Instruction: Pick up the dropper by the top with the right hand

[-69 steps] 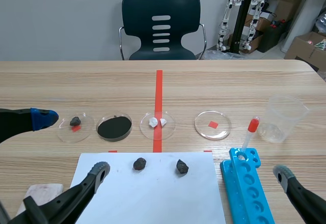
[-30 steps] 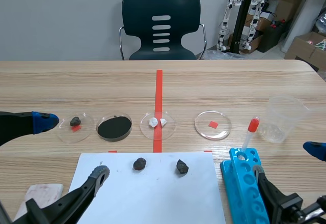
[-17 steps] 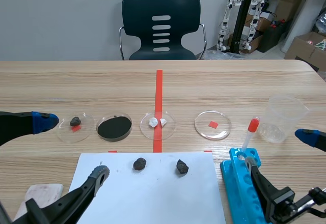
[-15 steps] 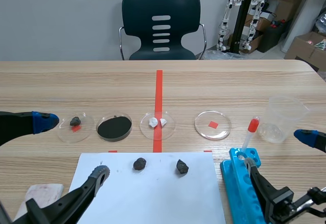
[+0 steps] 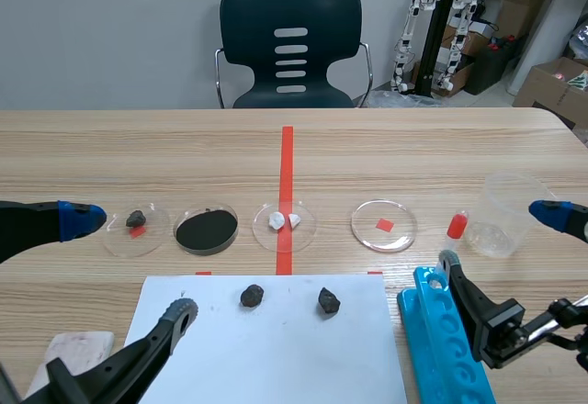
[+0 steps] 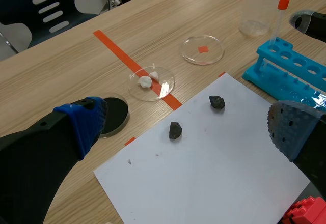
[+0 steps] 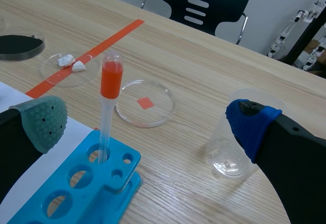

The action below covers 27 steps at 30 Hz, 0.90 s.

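**Right end effector: open, at the dropper**

Your right end effector (image 7: 147,122) has its fingers spread wide and grips nothing. The dropper (image 7: 106,114) stands upright just ahead of it, nearer the green-padded finger. Its red bulb is uppermost and its tip sits in an end hole of the blue rack (image 7: 76,193) on the bench (image 7: 204,56). A clear beaker (image 7: 229,152) stands by the blue-padded finger. Your left end effector (image 6: 188,127) is likewise spread, above white paper (image 6: 204,173).

No writing, label, brand or number can be read on anything.
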Tool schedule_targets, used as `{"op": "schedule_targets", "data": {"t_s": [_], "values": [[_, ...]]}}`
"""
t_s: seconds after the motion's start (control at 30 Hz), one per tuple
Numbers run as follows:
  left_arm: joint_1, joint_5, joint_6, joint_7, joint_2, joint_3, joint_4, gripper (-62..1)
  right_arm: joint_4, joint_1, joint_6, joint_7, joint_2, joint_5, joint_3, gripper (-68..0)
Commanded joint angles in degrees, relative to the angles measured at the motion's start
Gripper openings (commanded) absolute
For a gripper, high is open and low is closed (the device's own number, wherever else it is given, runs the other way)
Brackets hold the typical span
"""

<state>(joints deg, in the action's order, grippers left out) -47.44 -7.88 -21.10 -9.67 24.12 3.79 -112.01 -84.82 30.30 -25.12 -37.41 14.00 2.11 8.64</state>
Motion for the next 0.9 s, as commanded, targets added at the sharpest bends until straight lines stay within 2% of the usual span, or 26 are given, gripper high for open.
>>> {"op": "schedule_targets", "data": {"t_s": [0.0,0.27,0.47,0.87], "values": [[0.0,-0.39,-0.02,-1.05,-0.13,0.2,-0.57,1.4,-1.36,-1.38,-0.04,-0.66,0.79,-0.81,0.26,-1.0],[0.0,-0.39,-0.02,-0.87,-0.11,0.2,-0.57,1.4,-1.36,-3.26,-0.28,0.63,0.79,-0.81,0.11,-1.0],[0.0,-0.39,-0.02,-0.85,-0.13,0.2,-0.57,1.4,-1.36,-4.98,-0.26,3.15,0.94,-0.81,-2.16,-1.0],[0.0,-0.39,-0.02,-0.83,-0.11,0.2,-0.57,1.4,-1.36,-6.01,-0.24,3.76,0.92,-0.81,-4.5,-1.1]]}}
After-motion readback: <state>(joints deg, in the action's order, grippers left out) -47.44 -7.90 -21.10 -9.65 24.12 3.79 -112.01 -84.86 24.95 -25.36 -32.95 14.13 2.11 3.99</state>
